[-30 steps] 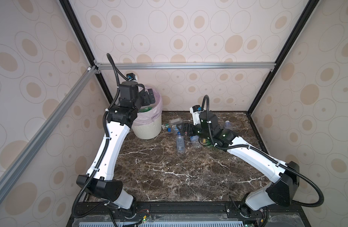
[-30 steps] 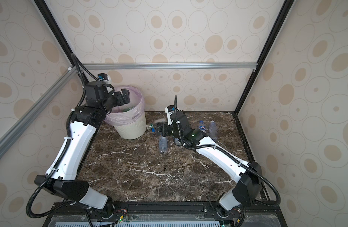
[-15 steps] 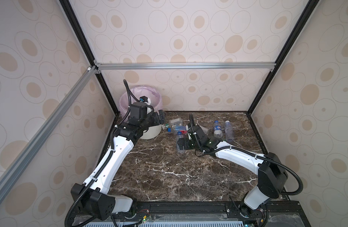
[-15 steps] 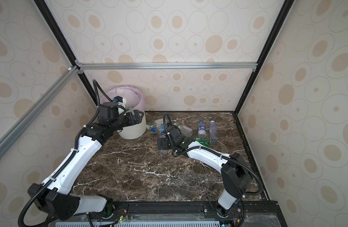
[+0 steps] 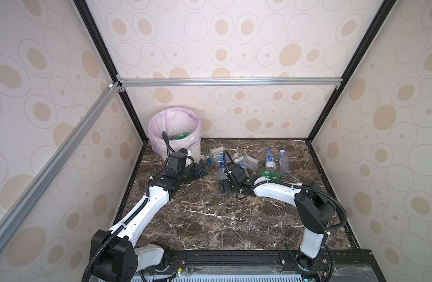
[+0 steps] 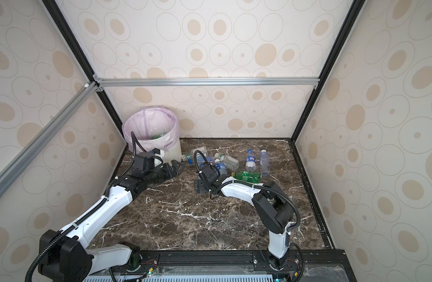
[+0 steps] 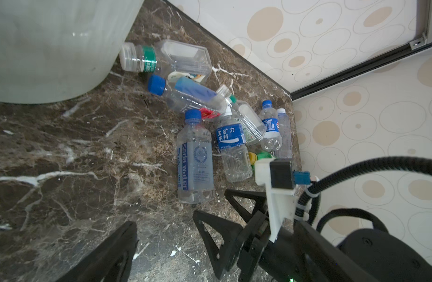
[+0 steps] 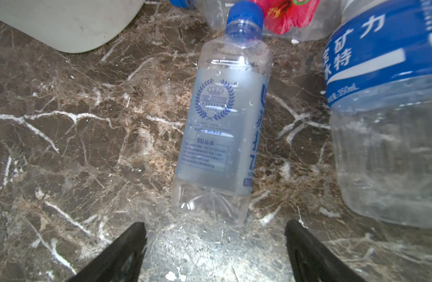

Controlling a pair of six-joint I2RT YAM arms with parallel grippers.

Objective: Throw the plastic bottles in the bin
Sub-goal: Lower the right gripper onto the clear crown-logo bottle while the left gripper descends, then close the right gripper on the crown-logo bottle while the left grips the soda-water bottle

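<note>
Several plastic bottles point(image 5: 246, 161) lie in a heap on the marble table, right of the bin point(image 5: 195, 149), whose pink bag point(image 6: 150, 117) holds a green bottle point(image 5: 179, 135). My right gripper point(image 8: 217, 254) is open and low on the table. A clear blue-capped soda water bottle point(image 8: 222, 127) lies lengthwise just ahead of it, its base at the mouth of the jaws and untouched. In a top view the right gripper point(image 5: 223, 186) sits at the heap's near edge. My left gripper point(image 5: 203, 169) hangs open and empty beside the bin's foot, pointing at the heap.
A green bottle point(image 6: 246, 176) lies behind the right forearm. Two clear bottles point(image 5: 283, 162) lie apart towards the back right. A large blue-labelled bottle point(image 8: 381, 97) lies close beside the soda water bottle. Black frame posts and patterned walls enclose the table.
The left arm came down from above the bin to the table beside it. The right arm dropped lower and drew back towards the front, ending in front of the soda water bottle's base.
</note>
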